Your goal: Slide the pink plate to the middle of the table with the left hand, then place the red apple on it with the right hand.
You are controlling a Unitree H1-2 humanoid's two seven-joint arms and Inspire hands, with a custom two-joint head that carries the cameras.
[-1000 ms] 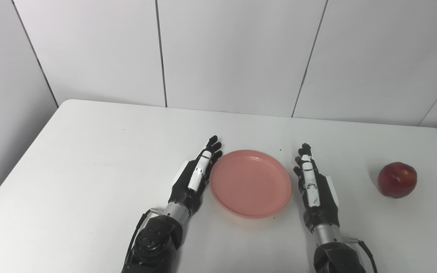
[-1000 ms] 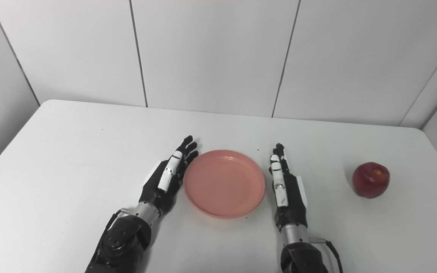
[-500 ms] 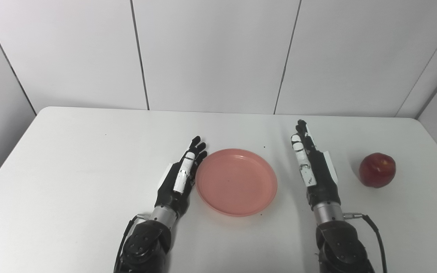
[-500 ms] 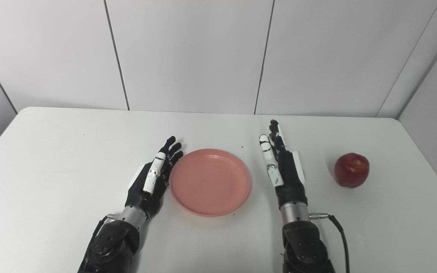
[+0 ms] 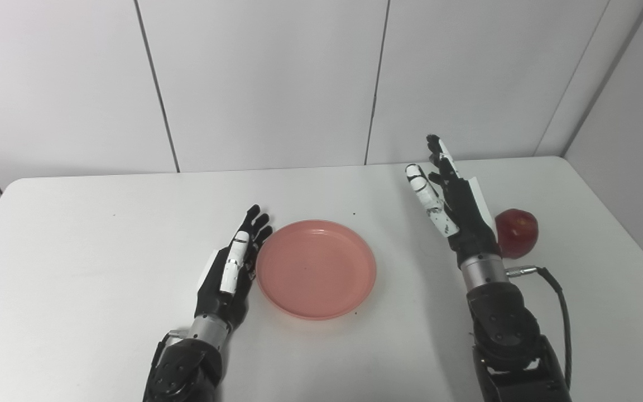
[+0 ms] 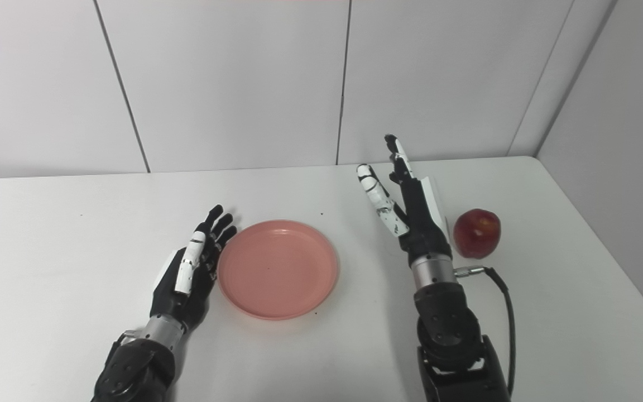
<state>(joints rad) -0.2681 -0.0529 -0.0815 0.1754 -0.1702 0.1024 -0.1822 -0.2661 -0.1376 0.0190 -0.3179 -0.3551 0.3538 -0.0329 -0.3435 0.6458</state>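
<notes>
Pink plate [image 5: 316, 269] on white table [image 5: 104, 234] — left hand [image 5: 232, 271] flat against its left rim, open, empty; right hand [image 5: 455, 204] raised right of plate, fingers spread, holding nothing — red apple [image 6: 477, 233] just beyond.

A smooth, matt white worktop [image 5: 76, 268] carries a pink plate [image 5: 316, 268] of plain plastic look with a dull, even sheen. The red apple [image 6: 477, 233] shows a waxy, faintly glossy skin flecked with yellow. The left hand [image 5: 229, 276] and right hand [image 5: 455, 204] are cased in matt black plastic with glossy white panels, joined to brushed-metal wrist collars. A black rubbery cable [image 5: 561, 312] loops from the right wrist. Behind stand smooth, matt white wall panels [image 5: 265, 84].
</notes>
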